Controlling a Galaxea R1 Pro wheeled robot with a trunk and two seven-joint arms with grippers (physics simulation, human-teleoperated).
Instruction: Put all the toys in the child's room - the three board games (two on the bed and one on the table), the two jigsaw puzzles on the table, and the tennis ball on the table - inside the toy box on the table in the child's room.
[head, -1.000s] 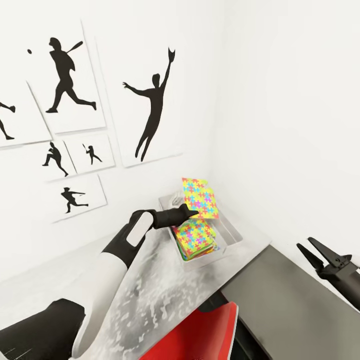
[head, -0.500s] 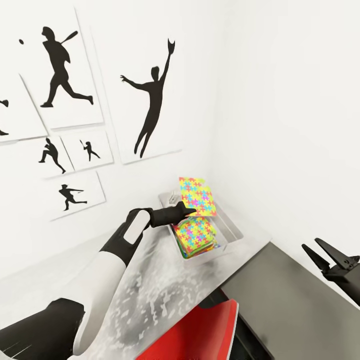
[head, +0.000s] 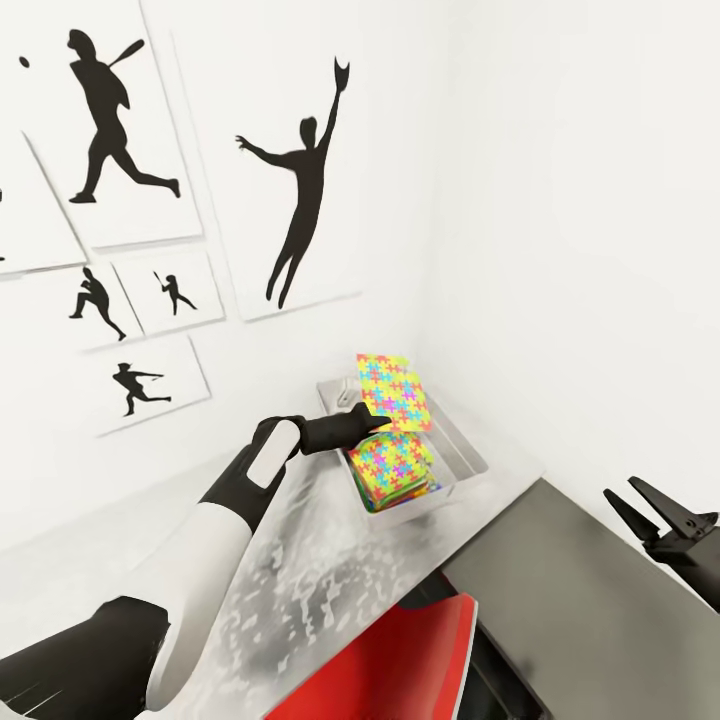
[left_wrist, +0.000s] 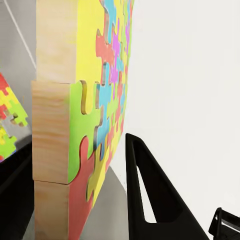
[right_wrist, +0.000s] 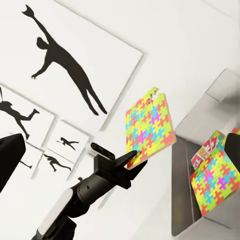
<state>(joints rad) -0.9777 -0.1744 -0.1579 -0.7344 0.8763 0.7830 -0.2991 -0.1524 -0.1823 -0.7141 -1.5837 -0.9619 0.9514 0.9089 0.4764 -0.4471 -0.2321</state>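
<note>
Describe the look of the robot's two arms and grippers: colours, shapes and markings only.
The left arm has glossy white shells with black joint sections and a white oval panel near the wrist. The left gripper is matte black, tapering to slim pointed jaws. The right gripper is black too, with two long triangular jaws on a blocky dark base. No cables or lettering show.

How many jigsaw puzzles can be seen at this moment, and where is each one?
2. One jigsaw puzzle is held upright by the left gripper above the toy box. The other puzzle lies inside the box, on top of other toys.
</note>
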